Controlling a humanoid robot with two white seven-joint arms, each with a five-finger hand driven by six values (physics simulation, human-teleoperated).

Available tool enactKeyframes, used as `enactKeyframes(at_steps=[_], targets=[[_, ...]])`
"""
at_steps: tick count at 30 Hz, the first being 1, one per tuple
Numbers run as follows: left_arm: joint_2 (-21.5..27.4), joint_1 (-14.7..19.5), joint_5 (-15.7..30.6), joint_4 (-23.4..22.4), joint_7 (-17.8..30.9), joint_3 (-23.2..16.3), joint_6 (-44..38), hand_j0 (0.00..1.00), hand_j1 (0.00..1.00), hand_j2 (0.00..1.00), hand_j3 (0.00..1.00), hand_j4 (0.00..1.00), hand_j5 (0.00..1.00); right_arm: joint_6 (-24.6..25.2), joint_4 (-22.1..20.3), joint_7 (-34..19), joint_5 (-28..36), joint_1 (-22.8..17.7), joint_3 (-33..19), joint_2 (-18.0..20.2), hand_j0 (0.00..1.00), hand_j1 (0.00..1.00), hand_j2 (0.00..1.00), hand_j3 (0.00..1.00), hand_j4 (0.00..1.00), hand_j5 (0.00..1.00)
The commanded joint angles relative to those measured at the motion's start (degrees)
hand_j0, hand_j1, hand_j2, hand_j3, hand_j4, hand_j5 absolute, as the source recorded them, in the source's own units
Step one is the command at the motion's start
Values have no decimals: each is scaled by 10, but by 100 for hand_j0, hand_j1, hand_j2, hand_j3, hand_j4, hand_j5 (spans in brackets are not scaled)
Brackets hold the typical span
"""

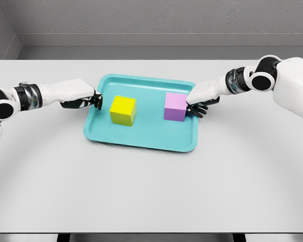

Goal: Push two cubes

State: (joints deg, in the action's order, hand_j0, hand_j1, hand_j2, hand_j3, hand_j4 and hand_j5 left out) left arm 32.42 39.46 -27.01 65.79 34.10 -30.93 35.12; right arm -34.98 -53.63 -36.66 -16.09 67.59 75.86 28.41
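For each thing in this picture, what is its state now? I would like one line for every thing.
Yellow cube: upright on the tray's left half, no hand touching it.
Pink cube: upright on the tray's right half, right hand's fingers against its right side.
Teal plastic tray: flat on the table.
Left hand: at the tray's left rim, holding nothing.
Right hand: fingers spread, grasping nothing.
Grey table: bearing the tray.

Pale grey matt tabletop (151, 191): smooth, uniform, no glare. Shallow turquoise plastic-looking tray (141, 138): smooth, soft sheen along the raised rim. Yellow matt cube (123, 110) and lilac matt cube (175, 106): flat, even faces, no texture. Arm shells: glossy white, hard plastic look. Left hand (83, 101) and right hand (198, 106): black, slightly shiny fingers.
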Motion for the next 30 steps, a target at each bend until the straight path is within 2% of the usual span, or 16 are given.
enactKeyframes(at_steps=[1,15,23,30], targets=[[-4,0,3,-7,-12,-1,-1,40,40,40,40,40,40,0,-2,17,2,0,12,-5,10,10,10,10,10,10],[-30,-9,-12,-6,-14,-13,-1,41,41,41,41,41,41,0,3,17,8,-1,5,-18,11,11,11,11,11,11],[-29,-10,-7,-4,-25,-15,-1,41,41,41,41,41,41,0,-1,17,7,1,-6,9,11,11,11,11,11,11],[-30,-10,-6,-4,-25,-21,-1,41,41,41,41,41,41,0,3,17,6,-1,-7,13,11,11,11,11,11,11]])
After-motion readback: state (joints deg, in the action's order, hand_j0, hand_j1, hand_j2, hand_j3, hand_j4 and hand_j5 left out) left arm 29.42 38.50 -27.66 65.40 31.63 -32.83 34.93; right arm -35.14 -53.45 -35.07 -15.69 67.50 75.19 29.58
